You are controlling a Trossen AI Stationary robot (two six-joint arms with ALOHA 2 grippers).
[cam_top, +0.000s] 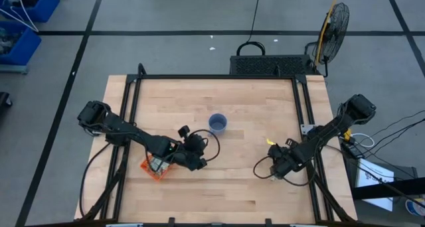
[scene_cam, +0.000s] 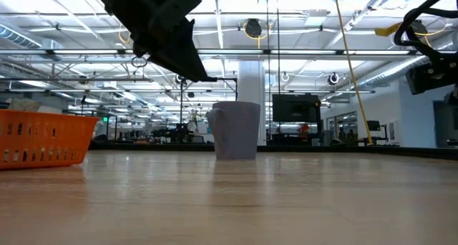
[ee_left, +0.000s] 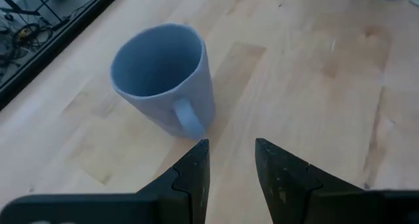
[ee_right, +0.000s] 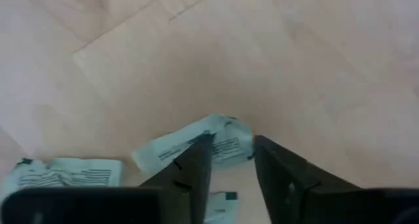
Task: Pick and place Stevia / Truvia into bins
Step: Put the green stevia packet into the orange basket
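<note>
Three pale green-and-white Stevia packets lie flat on the wood under my right gripper (ee_right: 232, 152): one (ee_right: 190, 145) with its end between the open fingers, one (ee_right: 65, 171) to the side, one (ee_right: 219, 201) partly hidden by a finger. That gripper (cam_top: 275, 168) points down near the table's right side. The orange bin (cam_top: 156, 167) (scene_cam: 43, 137) stands near the left, with something pale in it. My left gripper (ee_left: 232, 155) hangs open and holds nothing beside the bin (cam_top: 196, 154), aimed at the mug. My right gripper comes from above, pointing down, with its two fingertips (ee_right: 196, 162) standing on either side of one end of a packet (ee_right: 226, 142) that lies flat on the table. I cannot tell whether the fingers touch it.
A blue-grey mug (cam_top: 218, 123) (ee_left: 163, 73) stands upright mid-table, its handle toward my left gripper. Black frame rails (cam_top: 302, 114) run along the table's sides. A fan (cam_top: 335, 21) stands beyond the far right corner. Bare wood lies between the two arms.
</note>
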